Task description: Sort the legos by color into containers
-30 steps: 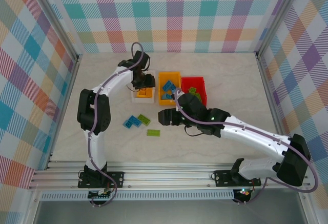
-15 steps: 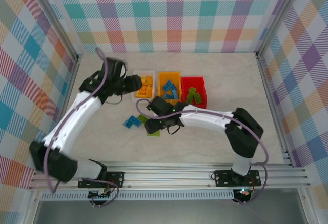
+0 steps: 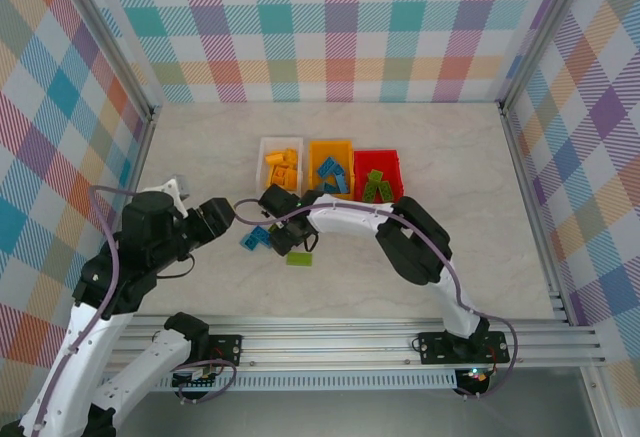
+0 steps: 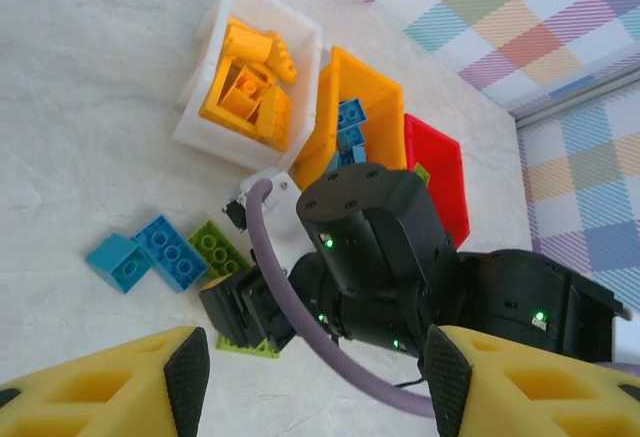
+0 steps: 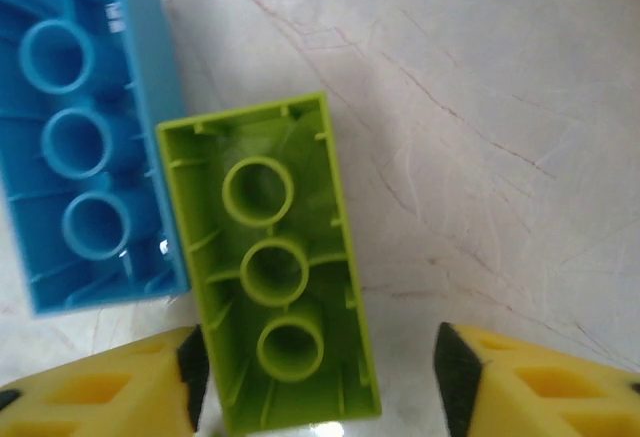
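Right gripper [image 5: 318, 375] now astride green brick [image 5: 270, 267], jaws apart; left gripper [image 4: 315, 382] back leftward, apart.

Bins [image 3: 330, 143] are set in a row at the back; loose bricks [image 3: 256, 239] are laid before them, two seemingly touching.

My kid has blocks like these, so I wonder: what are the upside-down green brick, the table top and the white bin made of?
The green brick looks like glossy moulded plastic: thin walls, hollow tubes underneath, soft highlights. The table top could be stone or a printed laminate: cream with brownish veins, faint sheen. The white bin seems smooth thin-walled plastic.
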`<move>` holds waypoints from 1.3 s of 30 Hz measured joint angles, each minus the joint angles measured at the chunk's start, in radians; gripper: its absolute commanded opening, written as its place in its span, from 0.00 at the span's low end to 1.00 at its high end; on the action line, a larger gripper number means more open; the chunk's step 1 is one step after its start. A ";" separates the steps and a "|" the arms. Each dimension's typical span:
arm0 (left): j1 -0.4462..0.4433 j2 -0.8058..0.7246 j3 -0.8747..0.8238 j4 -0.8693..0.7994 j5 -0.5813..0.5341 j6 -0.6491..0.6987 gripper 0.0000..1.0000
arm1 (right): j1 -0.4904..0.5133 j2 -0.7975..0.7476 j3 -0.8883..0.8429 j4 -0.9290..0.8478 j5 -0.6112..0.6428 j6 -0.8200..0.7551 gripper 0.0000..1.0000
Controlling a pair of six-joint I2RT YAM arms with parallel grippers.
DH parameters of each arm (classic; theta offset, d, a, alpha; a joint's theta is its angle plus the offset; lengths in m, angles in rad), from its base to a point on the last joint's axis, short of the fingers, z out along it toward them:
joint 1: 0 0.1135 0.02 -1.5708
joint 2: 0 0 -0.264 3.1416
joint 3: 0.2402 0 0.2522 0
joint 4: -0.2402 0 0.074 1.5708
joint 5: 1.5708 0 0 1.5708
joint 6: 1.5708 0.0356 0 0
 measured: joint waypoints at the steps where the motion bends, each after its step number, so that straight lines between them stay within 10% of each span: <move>1: 0.000 0.000 -0.005 -0.007 0.000 -0.003 0.60 | 0.000 0.008 0.009 -0.005 0.003 -0.006 0.54; 15: 0.000 -0.004 -0.036 -0.047 -0.016 -0.006 0.60 | 0.000 -0.013 -0.009 0.027 0.002 -0.016 0.30; 24: -0.007 0.080 -0.035 0.056 0.142 -0.035 0.60 | -0.025 -0.505 -0.329 -0.008 0.096 0.114 0.32; 30: -0.184 0.285 -0.018 0.217 0.143 -0.069 0.59 | -0.266 -0.766 -0.443 -0.053 0.122 0.238 0.33; 39: -0.407 0.523 0.026 0.348 -0.013 -0.101 0.59 | -0.500 -0.492 -0.382 -0.136 0.048 0.309 0.34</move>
